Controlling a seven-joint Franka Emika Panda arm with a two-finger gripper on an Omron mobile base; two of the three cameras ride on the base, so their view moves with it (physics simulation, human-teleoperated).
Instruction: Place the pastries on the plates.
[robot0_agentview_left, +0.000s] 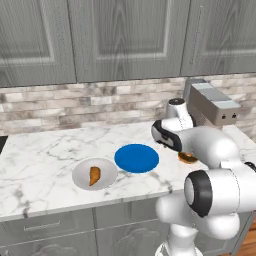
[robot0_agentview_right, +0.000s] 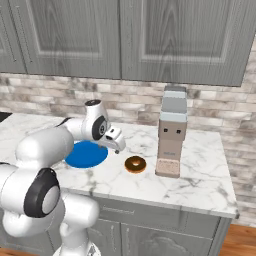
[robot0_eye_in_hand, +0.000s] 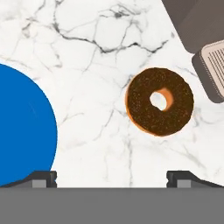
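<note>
A croissant (robot0_agentview_left: 94, 175) lies on the grey-white plate (robot0_agentview_left: 80, 169) near the counter's front edge. To its right the blue plate (robot0_agentview_left: 136, 158) (robot0_agentview_right: 86, 154) (robot0_eye_in_hand: 22, 127) has nothing on it. The dark-glazed doughnut (robot0_agentview_right: 135, 164) (robot0_eye_in_hand: 159, 101) (robot0_agentview_left: 187, 158) rests on the marble, between the blue plate and the coffee machine, partly behind my arm in the left base view. My gripper (robot0_agentview_right: 119, 146) (robot0_eye_in_hand: 111, 178) hangs open above the counter between the blue plate and the doughnut, with nothing between its fingers.
A grey coffee machine (robot0_agentview_left: 212, 105) (robot0_agentview_right: 172, 132) (robot0_eye_in_hand: 205, 43) stands just beyond the doughnut on the right end of the counter. A brick backsplash and grey cabinets rise behind. The counter's front edge runs close to both plates.
</note>
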